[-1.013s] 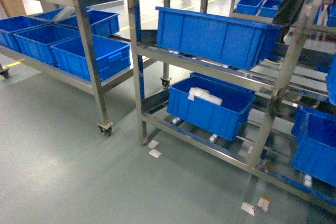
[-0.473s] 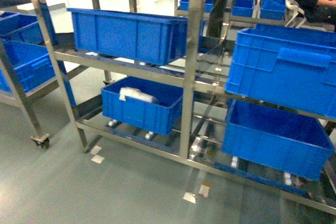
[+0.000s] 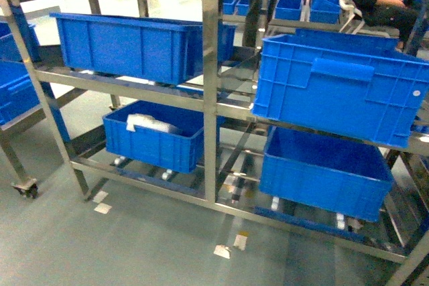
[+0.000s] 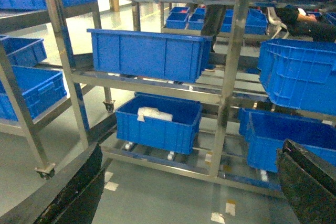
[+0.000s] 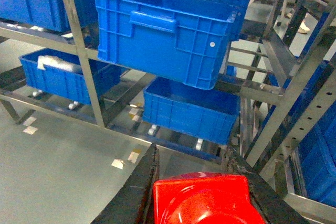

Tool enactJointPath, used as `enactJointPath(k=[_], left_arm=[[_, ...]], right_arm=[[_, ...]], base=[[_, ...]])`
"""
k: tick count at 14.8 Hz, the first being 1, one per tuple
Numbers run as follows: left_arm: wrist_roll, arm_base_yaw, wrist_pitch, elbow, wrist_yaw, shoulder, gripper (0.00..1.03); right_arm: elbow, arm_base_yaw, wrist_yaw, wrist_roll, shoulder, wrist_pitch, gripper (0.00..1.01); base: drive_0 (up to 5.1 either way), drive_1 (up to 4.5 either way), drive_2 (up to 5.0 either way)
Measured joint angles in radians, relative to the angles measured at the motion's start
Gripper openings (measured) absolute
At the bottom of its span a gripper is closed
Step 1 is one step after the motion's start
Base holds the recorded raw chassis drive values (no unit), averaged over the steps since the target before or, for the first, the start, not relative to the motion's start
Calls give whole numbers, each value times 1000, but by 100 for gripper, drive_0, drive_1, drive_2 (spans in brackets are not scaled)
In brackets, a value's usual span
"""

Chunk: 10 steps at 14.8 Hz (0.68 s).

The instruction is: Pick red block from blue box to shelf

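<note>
The red block (image 5: 202, 200), glossy with a round stud, fills the bottom of the right wrist view. My right gripper (image 5: 191, 161) is shut on it, with one black finger on each side. The shelf (image 3: 211, 85) is a steel rack of uprights and rails that spans the head view. It also shows ahead in the left wrist view (image 4: 231, 77) and the right wrist view (image 5: 79, 51). My left gripper (image 4: 191, 148) is open and holds nothing, above the grey floor. Blue boxes are in view. Neither gripper shows in the head view.
Bright blue ribbed crates (image 3: 335, 92) sit on the shelf tiers. A lower crate holds a white bag (image 3: 151, 124). A second wheeled rack (image 3: 20, 159) stands at the left. Tape marks (image 3: 228, 246) lie on the floor. A person (image 3: 385, 8) is behind the shelf at the far right.
The head view has swung right, so the shelf and its crates slid left in the picture. The large crates on the right came into full view.
</note>
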Motion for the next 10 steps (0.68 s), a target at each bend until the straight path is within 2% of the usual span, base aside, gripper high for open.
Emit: enactJointPath(k=[6, 10], left_arm=[[0, 0, -2, 0, -4, 0, 98], [0, 0, -2, 0, -3, 0, 98]], right_arm=[[0, 0, -4, 0, 0, 1, 28], [0, 0, -3, 0, -3, 1, 28]], base=[[-158, -158, -158], [-26, 348, -400]])
